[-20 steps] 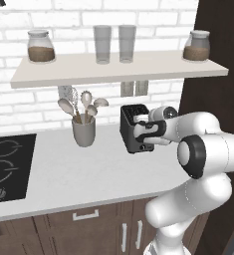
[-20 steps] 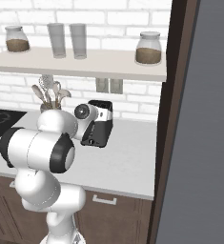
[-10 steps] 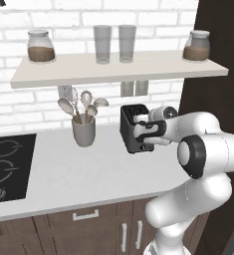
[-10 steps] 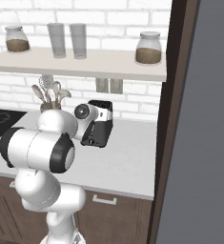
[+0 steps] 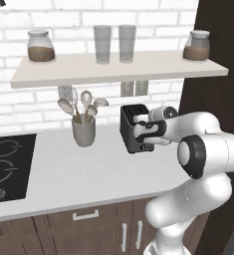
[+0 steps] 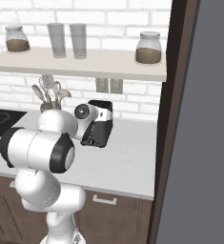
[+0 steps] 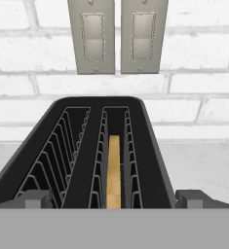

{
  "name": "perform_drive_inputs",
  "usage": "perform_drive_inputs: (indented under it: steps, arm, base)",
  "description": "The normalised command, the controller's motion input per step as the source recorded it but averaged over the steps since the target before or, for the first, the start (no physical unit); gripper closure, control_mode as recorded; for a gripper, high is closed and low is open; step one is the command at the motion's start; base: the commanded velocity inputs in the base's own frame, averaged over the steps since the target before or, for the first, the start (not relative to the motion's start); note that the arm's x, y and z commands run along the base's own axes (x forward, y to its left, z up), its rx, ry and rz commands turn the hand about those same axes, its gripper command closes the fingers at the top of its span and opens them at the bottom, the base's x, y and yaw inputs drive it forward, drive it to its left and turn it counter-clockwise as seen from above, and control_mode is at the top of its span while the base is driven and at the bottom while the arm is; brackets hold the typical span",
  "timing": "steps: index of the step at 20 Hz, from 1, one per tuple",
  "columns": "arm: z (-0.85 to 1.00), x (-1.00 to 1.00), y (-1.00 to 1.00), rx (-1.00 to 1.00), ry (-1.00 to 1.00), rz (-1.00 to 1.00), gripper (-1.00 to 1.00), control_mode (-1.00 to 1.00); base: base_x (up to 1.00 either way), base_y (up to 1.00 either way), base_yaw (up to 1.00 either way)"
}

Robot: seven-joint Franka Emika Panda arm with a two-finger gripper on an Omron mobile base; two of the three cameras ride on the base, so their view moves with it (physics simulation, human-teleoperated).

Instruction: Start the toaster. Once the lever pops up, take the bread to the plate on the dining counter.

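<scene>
Sitting low in toaster point(image 7: 150, 146) slot: bread point(image 7: 114, 170).

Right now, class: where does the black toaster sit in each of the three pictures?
Left base view: toaster centre-right, on the counter right of the utensil crock.
Right base view: toaster left of centre.
Hand view: toaster lower centre, seen from above.
Shared landmark: the wall switch plates above it.

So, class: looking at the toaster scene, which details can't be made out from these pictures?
- Toaster lever: left base view, hidden behind the hand.
- Bread: hand view, sunk in the right slot, edge alone visible.
- Toaster's front: right base view, partly blocked by the arm.
</scene>
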Motion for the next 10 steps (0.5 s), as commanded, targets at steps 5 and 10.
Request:
perform_drive_inputs:
  steps: [5, 10]
  arm:
    - [0.00, 0.00, 0.00, 0.00, 0.00, 0.00, -1.00, -1.00]
    - [0.00, 0.00, 0.00, 0.00, 0.00, 0.00, -1.00, -1.00]
  base:
    - [0.00, 0.00, 0.00]
    - [0.00, 0.00, 0.00]
